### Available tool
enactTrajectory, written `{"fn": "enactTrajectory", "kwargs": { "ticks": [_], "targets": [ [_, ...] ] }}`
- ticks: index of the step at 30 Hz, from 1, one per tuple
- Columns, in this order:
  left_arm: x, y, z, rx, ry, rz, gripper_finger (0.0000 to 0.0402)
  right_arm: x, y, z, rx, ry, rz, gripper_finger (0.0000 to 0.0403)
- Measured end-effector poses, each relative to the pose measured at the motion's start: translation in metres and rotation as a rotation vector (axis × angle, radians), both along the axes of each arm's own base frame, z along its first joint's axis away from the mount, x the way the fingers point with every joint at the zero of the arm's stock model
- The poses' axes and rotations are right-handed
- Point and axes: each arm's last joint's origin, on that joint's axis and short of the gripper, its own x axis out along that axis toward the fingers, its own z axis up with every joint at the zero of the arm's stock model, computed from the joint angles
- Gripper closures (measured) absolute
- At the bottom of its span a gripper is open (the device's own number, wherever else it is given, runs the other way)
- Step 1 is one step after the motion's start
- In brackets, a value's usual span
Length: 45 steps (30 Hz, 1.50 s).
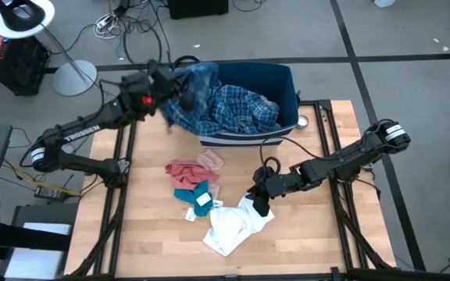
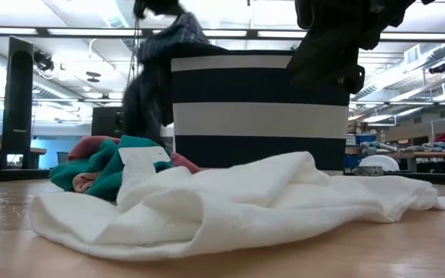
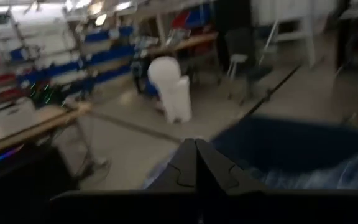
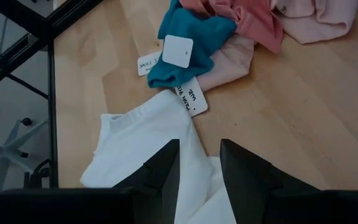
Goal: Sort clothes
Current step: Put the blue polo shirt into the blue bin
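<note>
The plaid shirt lies already inside the dark blue bin at the far edge of the table, and part of it hangs over the bin's left wall, partly outside. My left gripper is there above that wall, its fingers pressed together; whether they pinch the cloth, I cannot tell. Four pieces remain on the table, near its middle: the white garment, the small teal one, the salmon pink one and the pale pink one. My right gripper hovers over the white garment with fingers half spread, holding nothing. I judge less than half is sorted.
</note>
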Motion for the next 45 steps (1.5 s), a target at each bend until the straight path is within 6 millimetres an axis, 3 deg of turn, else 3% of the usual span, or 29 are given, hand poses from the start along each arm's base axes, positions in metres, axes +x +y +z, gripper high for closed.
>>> {"fn": "enactTrajectory", "kwargs": {
  "ticks": [4,8,15,21,29,35,42,45],
  "targets": [
    [0.024,0.002,0.026,0.002,-0.061,-0.11,0.0401,0.0,-0.001,0.0,-0.019,-0.001,0.011,0.0286],
    [0.065,0.003,0.03,-0.008,-0.05,-0.184,0.0401,0.001,-0.003,0.0,-0.03,-0.001,0.013,0.0286],
    [0.134,0.015,0.003,-0.068,0.018,-0.238,0.0401,0.001,-0.003,0.0,-0.028,-0.002,0.01,0.0286],
    [0.169,0.027,-0.03,-0.183,0.115,-0.242,0.0401,0.001,-0.002,0.001,-0.016,-0.008,0.004,0.0286],
    [0.196,0.036,-0.093,-0.33,0.307,-0.217,0.0402,0.001,-0.002,0.001,-0.008,-0.009,0.003,0.0286],
    [0.209,0.046,-0.137,-0.505,0.341,-0.149,0.0401,0.002,0.0,0.001,0.033,-0.011,0.029,0.0286],
    [0.215,0.051,-0.174,-0.612,0.429,-0.098,0.0397,0.002,0.0,0.002,0.051,-0.011,0.033,0.0286],
    [0.217,0.051,-0.183,-0.639,0.459,-0.115,0.0375,0.002,0.0,0.002,0.051,-0.01,0.034,0.0286]
  ]
}}
